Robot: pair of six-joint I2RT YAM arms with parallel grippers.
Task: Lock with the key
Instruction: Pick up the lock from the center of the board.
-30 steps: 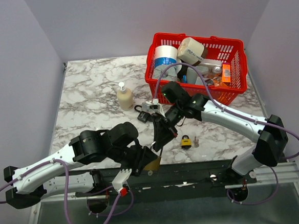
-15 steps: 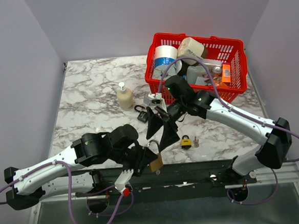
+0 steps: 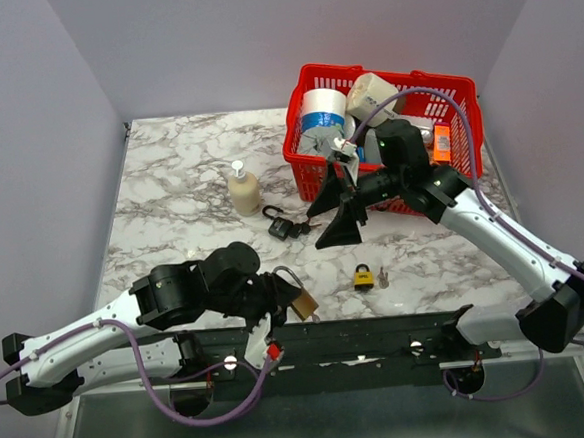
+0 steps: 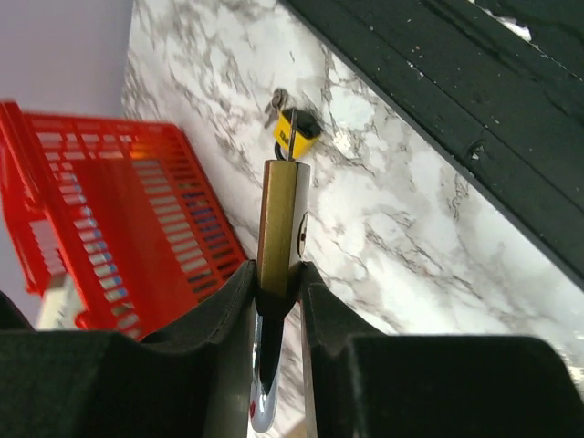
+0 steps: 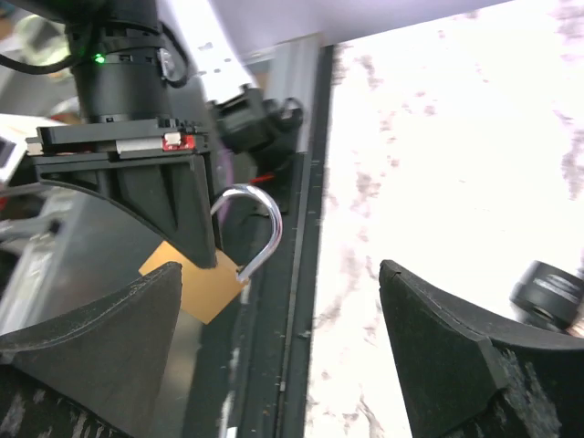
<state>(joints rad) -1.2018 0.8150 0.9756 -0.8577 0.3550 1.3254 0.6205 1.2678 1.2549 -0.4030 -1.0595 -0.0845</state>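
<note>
Marble table [image 3: 170, 187], two arms, job under way. Left gripper [image 4: 278, 285] is pinched on the brass padlock [image 4: 283, 214], clamping its body flat-side between the pads and holding it well above the table, toward the near edge. Shackle [image 5: 260, 224] is swung out and open in the right wrist view, so nothing is locked yet. Right gripper [image 3: 315, 229] is spread wide and empty, hanging mid-table in front of the red basket [image 3: 466, 167], well apart from the padlock. A key is already in the brass padlock. What's left, as I read it: get the shackle home, turn the key. Around it: the basket is stuffed with tape rolls [image 3: 322, 112] and odds, soap bottle [image 3: 243, 190] stands left of it, and a small black padlock [image 3: 282, 226] lies between bottle and basket, close to the right fingers. Yellow padlock [image 3: 363, 275] sits near the front edge with keys [image 3: 381, 277] beside it (can't tell whether they fit the brass one). Obstacle: the black padlock sits near the right arm's path.
</note>
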